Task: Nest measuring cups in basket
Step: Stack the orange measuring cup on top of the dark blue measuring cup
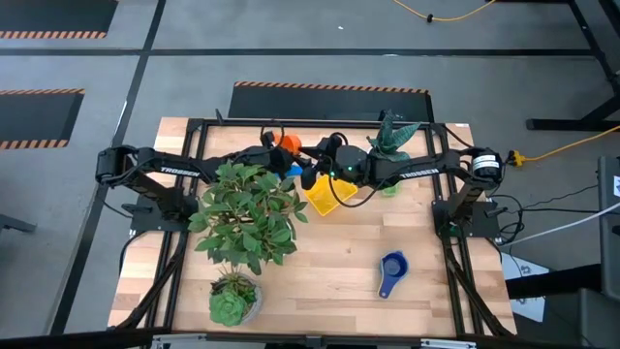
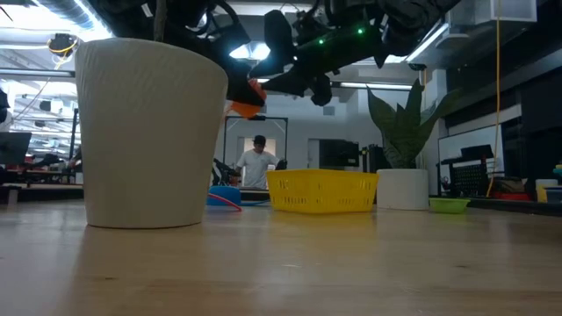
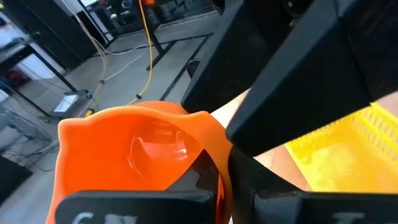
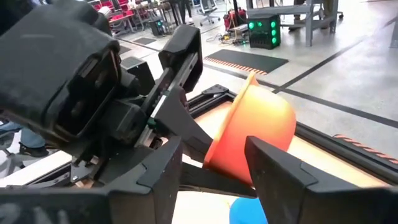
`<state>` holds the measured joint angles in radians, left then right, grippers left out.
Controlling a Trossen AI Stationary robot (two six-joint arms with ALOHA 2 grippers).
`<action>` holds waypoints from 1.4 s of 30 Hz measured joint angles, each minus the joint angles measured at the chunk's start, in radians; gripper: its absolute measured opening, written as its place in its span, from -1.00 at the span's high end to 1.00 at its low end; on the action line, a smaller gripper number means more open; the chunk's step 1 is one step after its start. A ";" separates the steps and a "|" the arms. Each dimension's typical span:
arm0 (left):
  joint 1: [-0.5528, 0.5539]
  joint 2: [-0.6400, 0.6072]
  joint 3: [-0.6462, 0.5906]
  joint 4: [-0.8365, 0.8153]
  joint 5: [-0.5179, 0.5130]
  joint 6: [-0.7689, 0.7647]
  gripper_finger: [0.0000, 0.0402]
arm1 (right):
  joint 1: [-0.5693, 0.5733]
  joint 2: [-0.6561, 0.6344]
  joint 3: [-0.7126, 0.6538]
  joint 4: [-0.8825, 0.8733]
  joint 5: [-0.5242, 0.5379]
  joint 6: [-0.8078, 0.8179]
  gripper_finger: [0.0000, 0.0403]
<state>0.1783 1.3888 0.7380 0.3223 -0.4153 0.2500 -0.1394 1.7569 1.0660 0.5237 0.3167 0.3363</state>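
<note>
The left gripper (image 1: 282, 147) is clamped on the orange cup (image 1: 288, 143), its fingers (image 3: 205, 186) pinching the rim, and holds it in the air behind the basket (image 1: 327, 196). The right gripper (image 1: 315, 167) sits right against it, with 1 finger (image 4: 292, 180) on each side of the cup's orange wall; whether those fingers are already pressing the cup or merely flank it cannot be told. The low view shows the orange cup (image 2: 246, 96) well above the table and to one side of the yellow basket (image 2: 321, 190).

The step in hand looks like a handover, or a two-arm carry, of the orange cup toward the basket. To do it well, the receiving gripper should close firmly on rim or handle before the other lets go, and the 2 grippers should not squeeze the soft plastic out of shape. The cup should then be lowered open side up, level, over the basket's middle, clear of its wall.

Other cups wait: a blue cup (image 1: 391, 269) lies alone on the bare wood well toward the front, a light blue cup (image 1: 293, 172) sits just beside the basket under the arms, and a green cup (image 1: 389, 188) lies near the far potted plant (image 1: 395, 136). A big leafy plant (image 1: 247, 213) crowds the left arm's side, so any swing there risks brushing leaves.

"TROSSEN" can be read in white on both arms (image 1: 182, 172); no other writing is legible.
</note>
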 joint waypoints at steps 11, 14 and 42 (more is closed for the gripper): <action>-0.014 0.000 -0.001 0.000 -0.029 0.048 0.96 | 0.000 -0.002 0.000 -0.031 0.003 0.050 0.09; -0.014 0.000 -0.001 0.000 -0.029 0.048 0.96 | -0.001 -0.002 0.000 -0.032 0.004 0.052 0.12; -0.015 0.000 -0.001 0.012 -0.013 0.053 0.96 | 0.000 -0.001 0.000 -0.031 -0.009 0.079 0.97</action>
<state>0.1631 1.3888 0.7372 0.3340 -0.4287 0.3027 -0.1398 1.7561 1.0660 0.4931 0.3073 0.4151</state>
